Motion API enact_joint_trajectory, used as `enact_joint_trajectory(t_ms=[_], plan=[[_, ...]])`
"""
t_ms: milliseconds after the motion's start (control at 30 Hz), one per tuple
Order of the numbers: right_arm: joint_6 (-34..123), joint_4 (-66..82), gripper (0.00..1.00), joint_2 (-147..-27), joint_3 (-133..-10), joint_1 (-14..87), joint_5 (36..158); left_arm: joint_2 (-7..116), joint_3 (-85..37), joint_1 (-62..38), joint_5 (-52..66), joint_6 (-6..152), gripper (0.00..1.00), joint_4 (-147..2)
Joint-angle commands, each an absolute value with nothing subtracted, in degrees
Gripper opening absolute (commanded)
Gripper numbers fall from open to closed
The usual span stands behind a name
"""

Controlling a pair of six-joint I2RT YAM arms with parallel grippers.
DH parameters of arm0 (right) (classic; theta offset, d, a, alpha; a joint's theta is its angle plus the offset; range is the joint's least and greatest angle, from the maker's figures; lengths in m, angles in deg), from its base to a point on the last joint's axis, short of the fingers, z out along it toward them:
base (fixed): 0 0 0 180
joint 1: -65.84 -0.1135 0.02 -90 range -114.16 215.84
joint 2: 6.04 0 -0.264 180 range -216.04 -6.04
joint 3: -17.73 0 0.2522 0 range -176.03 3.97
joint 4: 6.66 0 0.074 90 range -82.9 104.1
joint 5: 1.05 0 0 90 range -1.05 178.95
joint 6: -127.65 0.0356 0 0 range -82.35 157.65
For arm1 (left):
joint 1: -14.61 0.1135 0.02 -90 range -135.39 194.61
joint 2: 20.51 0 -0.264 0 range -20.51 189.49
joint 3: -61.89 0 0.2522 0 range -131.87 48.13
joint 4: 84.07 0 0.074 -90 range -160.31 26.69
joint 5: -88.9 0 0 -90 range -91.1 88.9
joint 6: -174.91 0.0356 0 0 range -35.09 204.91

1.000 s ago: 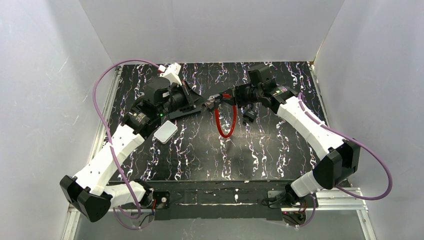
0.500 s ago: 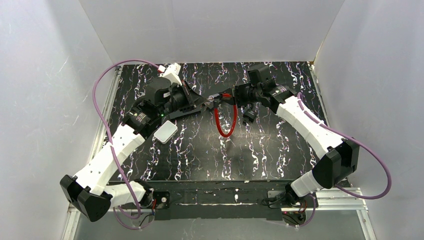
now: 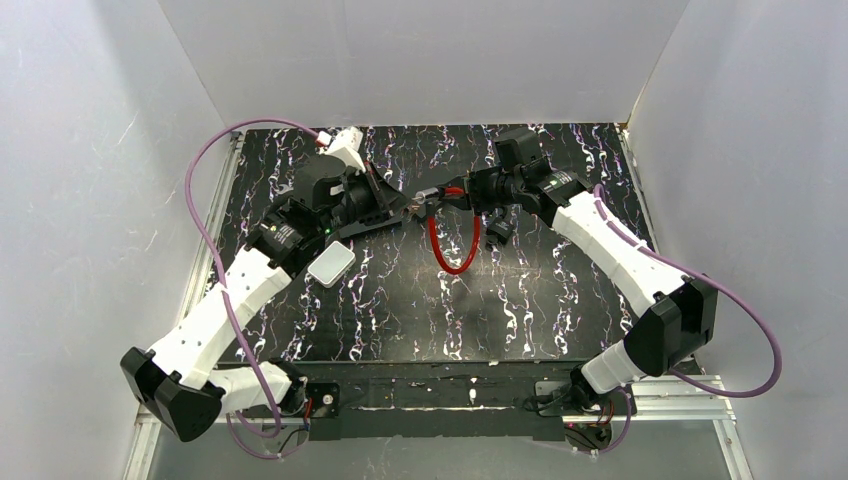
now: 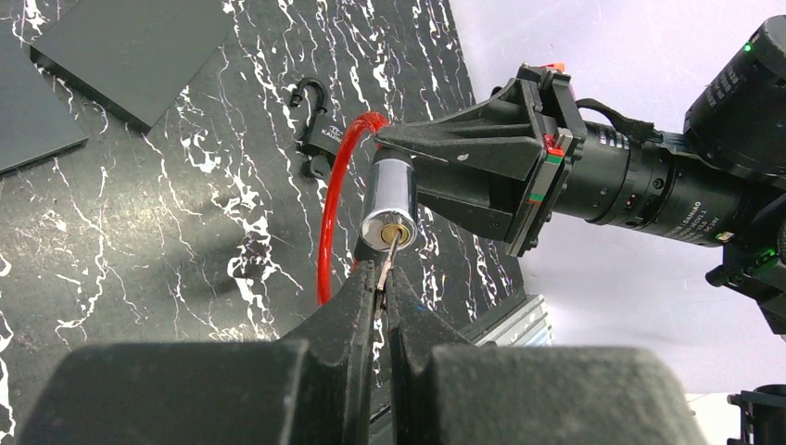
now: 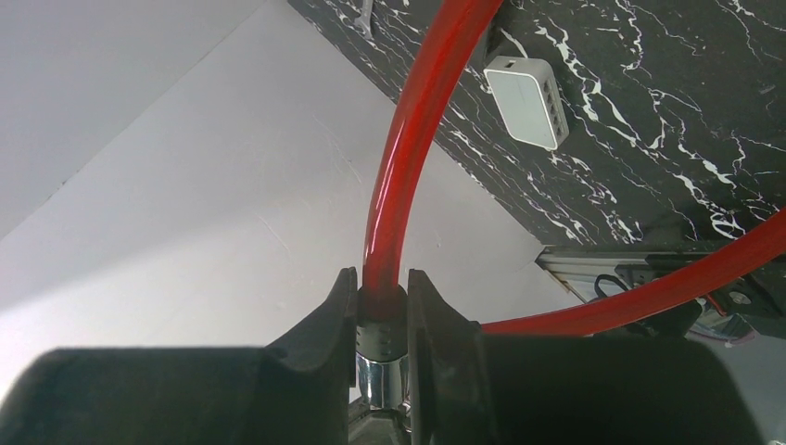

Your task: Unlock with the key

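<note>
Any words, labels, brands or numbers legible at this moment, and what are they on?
Nothing here reads clearly enough to quote.
White print on the right arm's black wrist barrel: too small and blurred to read.
White marking on the black clip beside the red cable loop: too small to read.
White box: no text visible.

left gripper (image 4: 381,278): pinched closed | right gripper (image 5: 382,301): clamped, slightly parted | tips facing

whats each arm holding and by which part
Left jaws pinch the key by its back end; right jaws clamp the red cable lock at its silver barrel.
</note>
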State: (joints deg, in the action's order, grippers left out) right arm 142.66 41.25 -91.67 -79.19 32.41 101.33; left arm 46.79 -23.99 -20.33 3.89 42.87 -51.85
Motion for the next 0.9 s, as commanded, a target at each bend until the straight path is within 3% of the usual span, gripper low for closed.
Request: enact_joint_trajectory(t_ms=[0,867], plan=[[143.99,35.55,0.01,-91.00,-82.98,32.01,104.87,48.34,-25.82,-20.79,0.95,43.97,0.00,-48.74],[143.64,36.39,0.01,-90.44,-82.32,32.01,104.31,50.06,-28.03,-21.77,-2.89,44.14,0.00,-46.02]])
